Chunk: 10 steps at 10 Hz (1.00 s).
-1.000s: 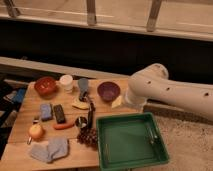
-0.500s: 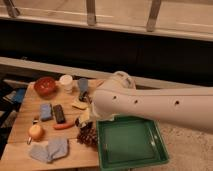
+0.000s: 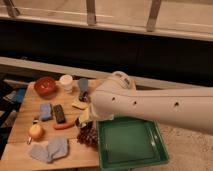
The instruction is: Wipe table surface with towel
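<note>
From where I stand the wiping has not begun: the towel [image 3: 50, 149] lies crumpled and untouched on the front left corner of the bench [image 3: 26, 112], a grey-blue heap at about seven o'clock from the bench's middle. The robot's white arm [image 3: 150, 105] reaches in from three o'clock and covers the back right corner of the wood. Its tool [image 3: 86, 119] hangs at the arm's lower left end, over the middle of the bench and just above a dark bunch of grapes [image 3: 89, 136]. Whether the tool is apart or together I cannot tell, since the arm hides most of it, and I see nothing carried in it. So I judge the step in hand to be the approach, with the grasp of the cloth not yet made. The towel sits at roughly seven o'clock from the tool, apart from it, with the grapes just beside the cloth at its three o'clock and an orange fruit [image 3: 35, 131] near its eleven o'clock. The next move, as I reckon it, calls for bringing the tool down and leftward onto the cloth without knocking those two. Wiping afterwards looks awkward. A red bowl [image 3: 45, 86], a white cup [image 3: 66, 81], a blue sponge [image 3: 45, 111], a dark block [image 3: 59, 113] and a green tray [image 3: 131, 142] at five o'clock crowd the wood.
</note>
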Motion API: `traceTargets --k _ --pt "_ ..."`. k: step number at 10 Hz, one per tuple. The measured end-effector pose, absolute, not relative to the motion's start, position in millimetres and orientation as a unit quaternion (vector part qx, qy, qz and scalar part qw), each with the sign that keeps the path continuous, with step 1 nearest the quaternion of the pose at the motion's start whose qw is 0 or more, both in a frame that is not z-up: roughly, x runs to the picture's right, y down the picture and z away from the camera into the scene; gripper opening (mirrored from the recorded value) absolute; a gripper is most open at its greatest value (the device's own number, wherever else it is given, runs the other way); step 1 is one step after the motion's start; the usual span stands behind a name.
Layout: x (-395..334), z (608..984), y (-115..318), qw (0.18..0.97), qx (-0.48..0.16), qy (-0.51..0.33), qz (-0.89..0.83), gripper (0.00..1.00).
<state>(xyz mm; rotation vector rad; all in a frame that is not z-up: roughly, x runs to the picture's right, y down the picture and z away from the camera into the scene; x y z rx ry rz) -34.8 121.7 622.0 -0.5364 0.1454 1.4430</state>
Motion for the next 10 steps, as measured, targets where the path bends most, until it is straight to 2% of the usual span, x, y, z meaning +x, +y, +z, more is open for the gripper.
traceTargets --k 3,10 --pt "-83 628 121 0.750 -0.227 0.050 0.619 0.78" --pt "-201 657 146 0.803 -0.278 0.029 0.526 0.78"
